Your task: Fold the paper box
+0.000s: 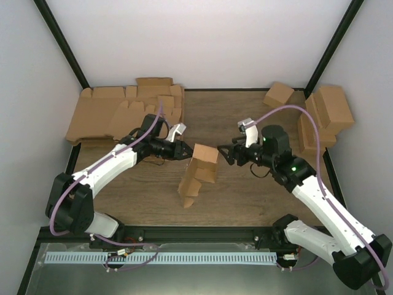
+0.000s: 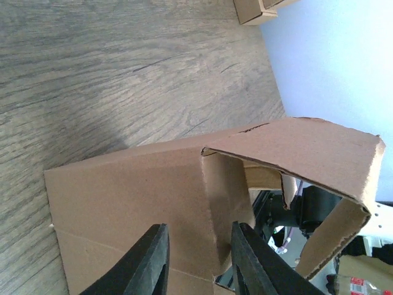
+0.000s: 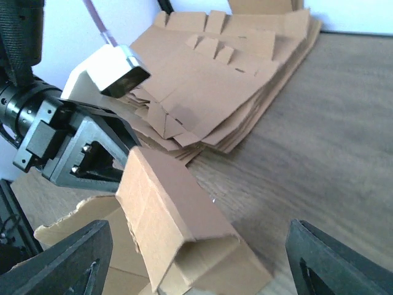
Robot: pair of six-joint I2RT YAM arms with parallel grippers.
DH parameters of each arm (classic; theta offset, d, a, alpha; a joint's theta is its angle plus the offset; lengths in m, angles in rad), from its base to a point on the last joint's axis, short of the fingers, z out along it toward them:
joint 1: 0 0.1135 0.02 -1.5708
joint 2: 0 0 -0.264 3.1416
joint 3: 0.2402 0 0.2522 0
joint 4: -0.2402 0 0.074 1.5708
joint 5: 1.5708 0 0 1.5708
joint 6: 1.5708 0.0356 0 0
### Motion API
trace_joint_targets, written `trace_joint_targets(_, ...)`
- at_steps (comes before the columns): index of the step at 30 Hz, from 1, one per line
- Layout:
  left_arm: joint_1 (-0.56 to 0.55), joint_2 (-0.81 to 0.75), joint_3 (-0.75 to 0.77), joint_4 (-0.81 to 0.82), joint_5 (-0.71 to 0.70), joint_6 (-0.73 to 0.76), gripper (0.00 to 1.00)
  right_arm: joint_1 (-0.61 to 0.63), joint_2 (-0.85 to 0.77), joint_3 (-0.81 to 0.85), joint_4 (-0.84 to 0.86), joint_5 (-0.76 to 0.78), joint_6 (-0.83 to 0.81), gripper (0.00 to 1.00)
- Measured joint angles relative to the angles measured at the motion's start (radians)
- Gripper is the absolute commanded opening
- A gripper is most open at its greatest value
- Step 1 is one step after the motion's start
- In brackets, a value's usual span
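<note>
Paper box: a half-formed brown paper box (image 1: 200,171) sits at the middle of the wooden table (image 1: 245,196), between the two arms; its upper end is level with the grippers and a loose flap hangs towards the near edge; the left wrist view looks into its open end (image 2: 135,203); whether the lowest flap touches the table cannot be told

Left gripper: the left gripper (image 1: 185,149) meets the box's upper end from the left; in its own view the fingers (image 2: 149,265) stand partly apart, one over the outer face and the other inside the opening, with a box wall between them; the gap looks wider than the wall; a firm pinch cannot be confirmed

Right gripper: the right gripper (image 1: 221,153) is just beside the box's upper right side; its fingers (image 3: 64,258) are spread wide with the box (image 3: 175,215) ahead of them; it holds nothing

Flat blanks: a stack of flat box blanks (image 1: 120,109) lies at the far left corner, behind the left arm

Folded boxes: a pile of folded boxes (image 1: 325,117) fills the far right corner; one separate folded box (image 1: 278,94) rests nearby at the back edge
</note>
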Motion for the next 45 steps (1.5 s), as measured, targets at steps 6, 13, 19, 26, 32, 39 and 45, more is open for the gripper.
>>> trace_joint_targets(6,0.0,-0.021,0.019,-0.032,-0.039,0.004,0.38,0.016,0.142,0.123,-0.005,-0.035,-0.164,0.77)
trace_joint_targets(13,0.001,-0.1,0.069,-0.142,-0.122,0.048,0.52,0.126,0.281,0.201,-0.056,0.038,-0.333,0.79)
trace_joint_targets(19,-0.055,-0.18,0.111,-0.324,-0.192,0.152,0.6,0.202,0.326,0.208,-0.112,0.146,-0.424,0.77)
trace_joint_targets(26,-0.169,-0.188,0.166,-0.426,-0.323,0.182,0.6,0.238,0.337,0.208,-0.118,0.226,-0.462,0.75)
trace_joint_targets(32,-0.219,-0.184,0.205,-0.457,-0.406,0.19,0.59,0.242,0.338,0.208,-0.124,0.267,-0.483,0.73)
trace_joint_targets(39,-0.221,-0.17,0.205,-0.467,-0.446,0.191,0.57,0.257,0.338,0.208,-0.127,0.31,-0.493,0.72)
trace_joint_targets(45,-0.222,-0.169,0.205,-0.467,-0.454,0.19,0.56,0.283,0.337,0.188,-0.115,0.349,-0.494,0.72)
